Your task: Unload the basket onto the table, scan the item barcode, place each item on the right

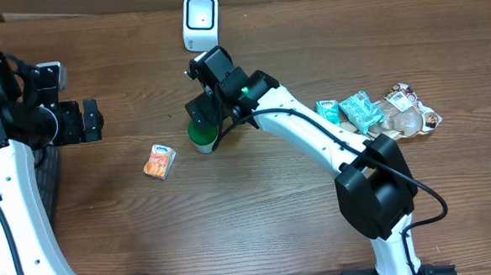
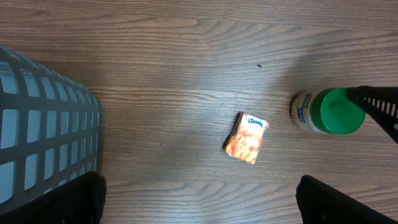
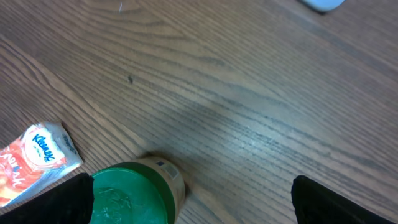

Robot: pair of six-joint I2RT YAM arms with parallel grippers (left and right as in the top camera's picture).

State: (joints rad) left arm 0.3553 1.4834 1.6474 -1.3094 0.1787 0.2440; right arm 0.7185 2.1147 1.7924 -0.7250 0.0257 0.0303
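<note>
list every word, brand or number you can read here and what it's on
"Kleenex": on the orange tissue pack.
Green-lidded jar: its label carries print, too small to read.
Teal packets at the table's far right: printed, but too blurred to read.
White scanner: no readable text on it.
</note>
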